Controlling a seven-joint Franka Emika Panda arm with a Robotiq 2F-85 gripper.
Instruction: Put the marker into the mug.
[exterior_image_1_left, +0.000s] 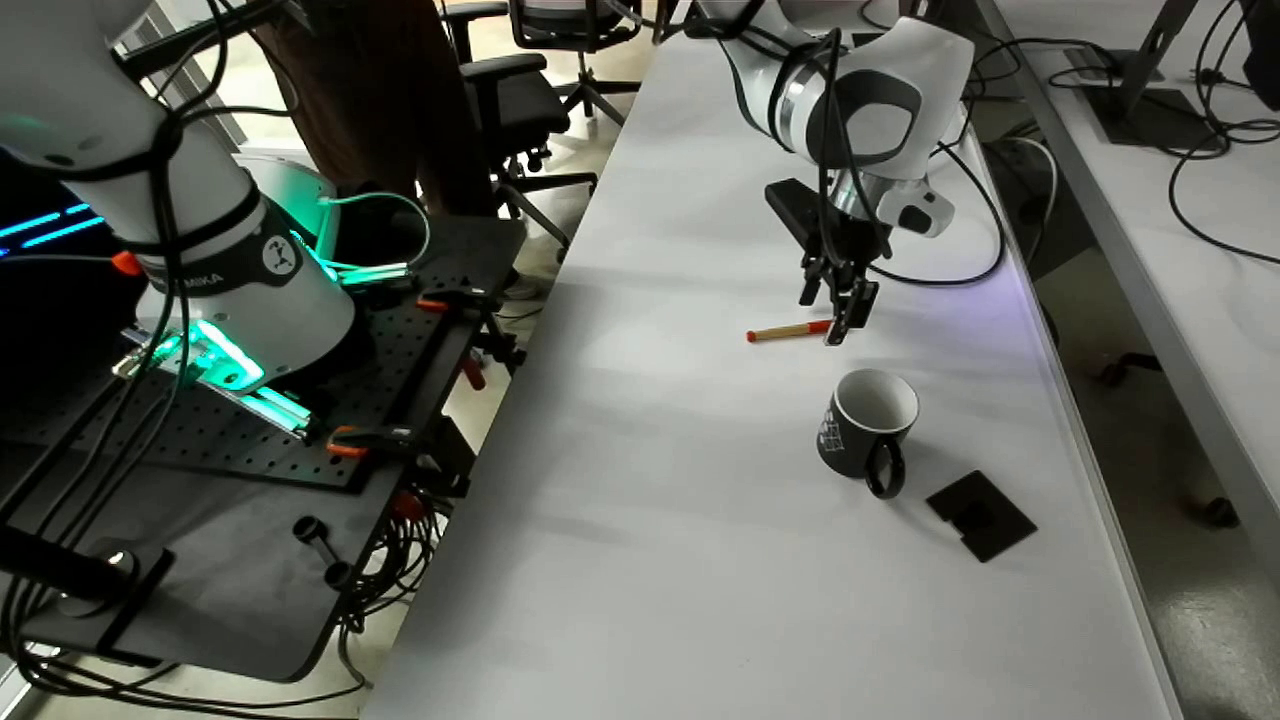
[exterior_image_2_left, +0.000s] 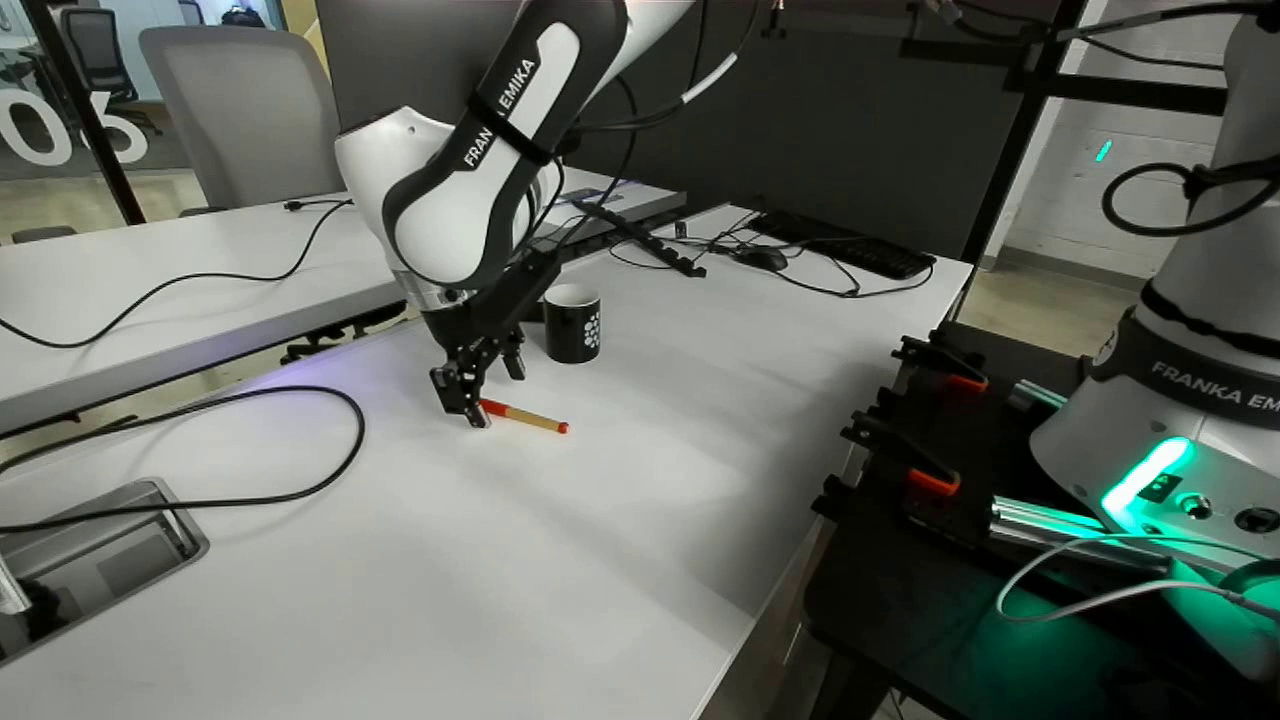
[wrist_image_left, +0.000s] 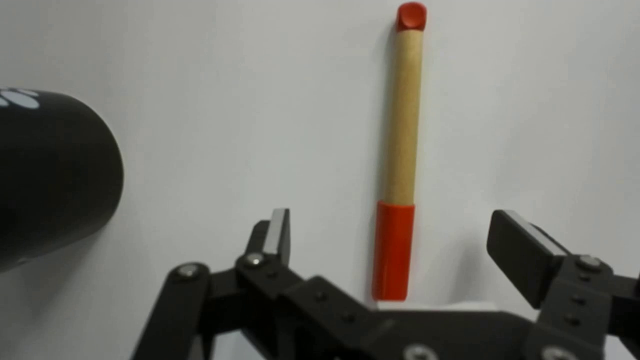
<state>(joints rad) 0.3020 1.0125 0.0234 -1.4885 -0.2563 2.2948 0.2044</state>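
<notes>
I hold the end effector (wrist_image_left: 390, 232) spread astride the marker (wrist_image_left: 406, 120), presumably for pinching; in the wrist view, the mug (wrist_image_left: 55, 175) stands at nine o'clock

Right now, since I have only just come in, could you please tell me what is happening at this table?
A robot arm holds its open gripper low over a marker that lies on the table. In the wrist view, the marker's longer red end shows between the jaws, which have not closed on it yet. A dark mug stands upright nearby, and the marker is not in it. Most likely, the marker will next be gripped and carried there.
</notes>
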